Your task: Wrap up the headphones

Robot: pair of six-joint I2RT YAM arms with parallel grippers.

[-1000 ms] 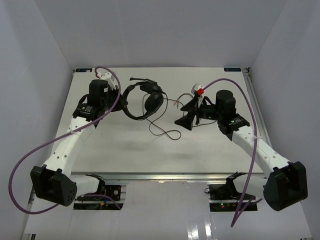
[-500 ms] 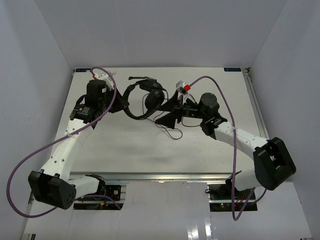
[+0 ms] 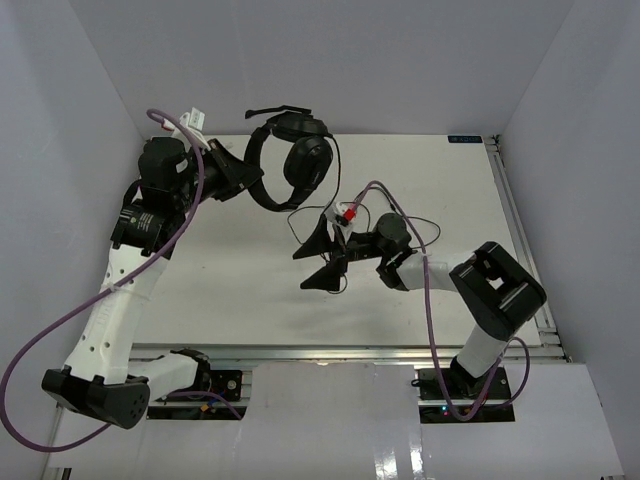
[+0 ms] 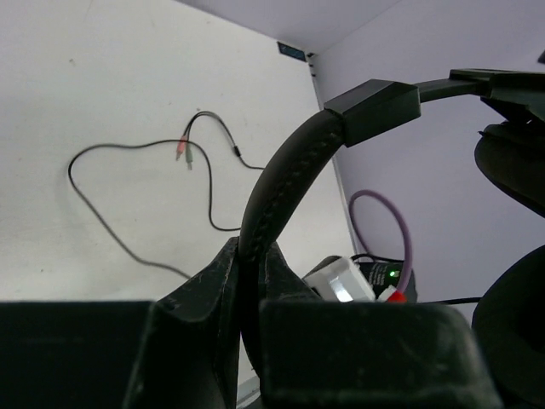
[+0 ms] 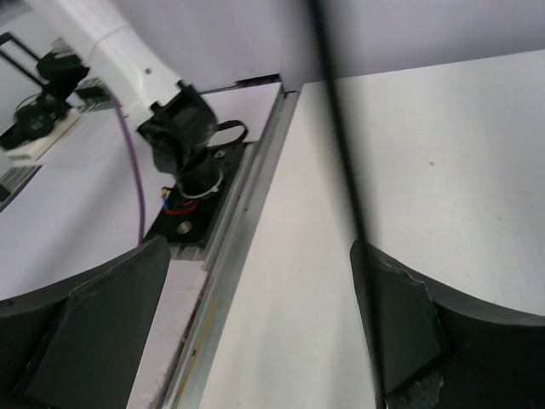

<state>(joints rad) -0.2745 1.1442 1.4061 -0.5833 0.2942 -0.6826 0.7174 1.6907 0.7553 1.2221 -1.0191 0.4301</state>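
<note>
- Fingers of the right gripper (image 3: 316, 260) are spread wide and hold nothing, low over the table (image 3: 230, 275); the wrist view shows both pads bare.
- The cord (image 5: 341, 136) is a thin black line running through the gap between those fingers. It hangs down across the gap, crossing the level fingers.
- It passes much closer to the finger on the right of that wrist view than to the other. Whether it touches that finger I cannot tell.
- This arm looks the nearer one to the slack cord, so the catch is probably its job. The jaws would want the cord nearer mid-gap before closing.
- The left gripper (image 3: 246, 182) is raised beyond and to the left of the right fingers. It is clamped tight on the padded headband (image 4: 285, 175), which rises from between its fingers and arches away.
- The headphones (image 3: 298, 128) hang in the air off the table. The earcups (image 3: 310, 162) are past the left fingertips, above and beyond the right fingers.
- The pink and green plugs (image 4: 184, 150) lie on the table amid loose loops of cord, well apart from the left fingers.
</note>
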